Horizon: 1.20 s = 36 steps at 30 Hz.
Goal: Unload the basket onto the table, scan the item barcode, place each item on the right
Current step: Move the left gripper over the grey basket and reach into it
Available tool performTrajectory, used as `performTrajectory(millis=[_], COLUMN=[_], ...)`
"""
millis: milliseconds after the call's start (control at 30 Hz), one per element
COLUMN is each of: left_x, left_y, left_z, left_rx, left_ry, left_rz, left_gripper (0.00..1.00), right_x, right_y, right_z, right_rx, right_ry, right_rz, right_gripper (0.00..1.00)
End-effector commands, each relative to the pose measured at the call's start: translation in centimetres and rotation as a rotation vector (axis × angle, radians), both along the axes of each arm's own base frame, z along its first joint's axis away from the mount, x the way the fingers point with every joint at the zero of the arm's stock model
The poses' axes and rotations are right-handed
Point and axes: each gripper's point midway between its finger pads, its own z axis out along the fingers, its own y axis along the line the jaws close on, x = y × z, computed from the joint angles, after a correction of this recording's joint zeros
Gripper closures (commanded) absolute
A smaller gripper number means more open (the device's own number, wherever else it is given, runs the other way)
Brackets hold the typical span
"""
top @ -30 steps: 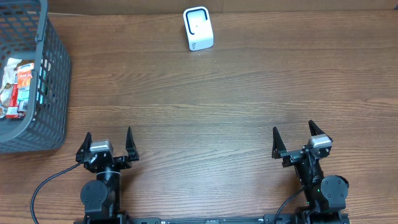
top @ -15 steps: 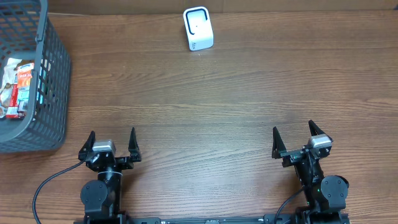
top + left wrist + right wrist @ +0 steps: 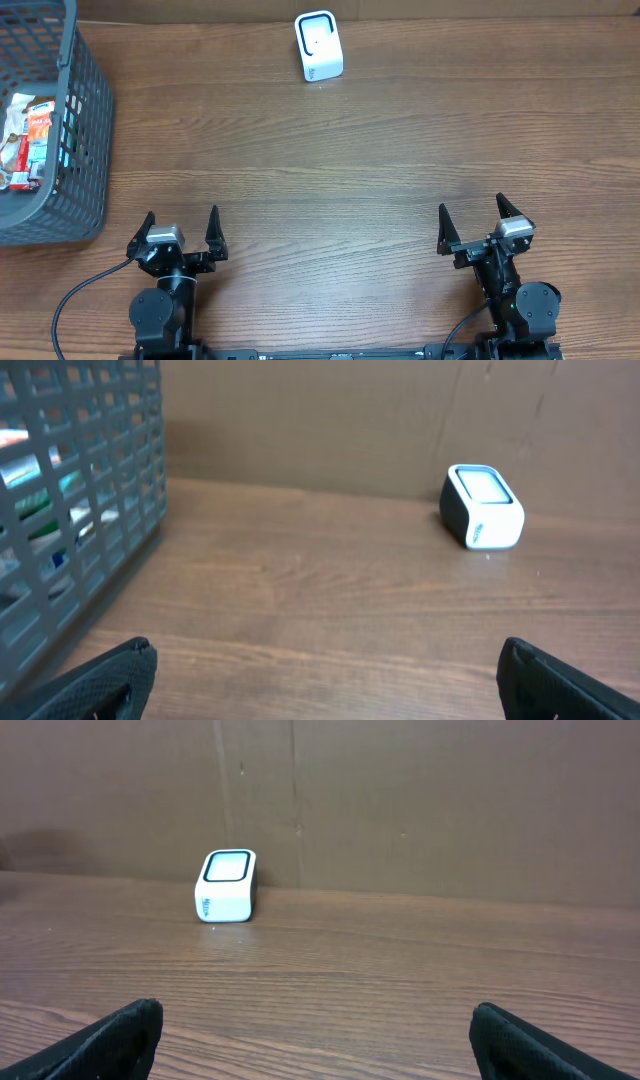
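I've got one container to deal with: a grey plastic mesh basket (image 3: 88, 150) at the far left edge of the counter (image 3: 360, 160). Inside it is a small pile of packaged items (image 3: 30, 135). I can make out a red-orange packet, something white and a bit of teal, but they overlap and the mesh hides plenty, so I can't give a proper count. Nothing has a barcode I can read from here.

Counting everything else: one basket, one barcode scanner (image 3: 319, 46), two arms. The scanner is a little white box with a dark-rimmed face, standing on its own at the far edge of the counter, roughly centre and a touch to the left side.

Both arms are parked at the near edge. The left end effector (image 3: 179, 216) has its fingers spread wide with nothing between them, and the right end effector (image 3: 471, 207) is also spread wide and empty.

As for the items, they're all in the basket, ahead of the left end effector and off to its left, well apart from it. In the left wrist view the basket wall fills the left side of the picture, with the packets showing through the mesh. The scanner is well apart from both, sitting far ahead. It's right of centre in the left wrist view and left of centre in the right wrist view.
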Motion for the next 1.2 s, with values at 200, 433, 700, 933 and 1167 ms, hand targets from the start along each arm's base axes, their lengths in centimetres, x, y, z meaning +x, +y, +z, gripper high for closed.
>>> performTrajectory(millis=[200,433,700,933,1167], left_x=[-1.7,-1.5,0.2,1.7,3.4], left_y=[-1.4,-2.5,-4.4,-5.2,-6.4], left_z=[2.8,4.6,7.0,8.6,11.2], left_rx=[-0.030,-0.046,-0.091,-0.105,-0.165], left_ry=[0.056,0.113,0.320,0.600,0.672], left_rz=[-0.070,-0.135,-0.244,-0.311,-0.384], left_gripper=[0.00,0.00,0.00,0.00,0.00], right_x=[0.0,0.0,0.0,0.0,0.0], right_y=[-0.1,-0.1,-0.1,-0.1,-0.1], right_z=[-0.3,-0.3,-0.3,-0.3,-0.3], right_rx=[-0.001,-0.002,-0.002,-0.002,-0.002], right_ry=[0.001,0.000,0.000,0.000,0.000], right_rz=[-0.008,-0.008,-0.008,-0.008,-0.008], right_gripper=[0.00,0.00,0.00,0.00,0.00])
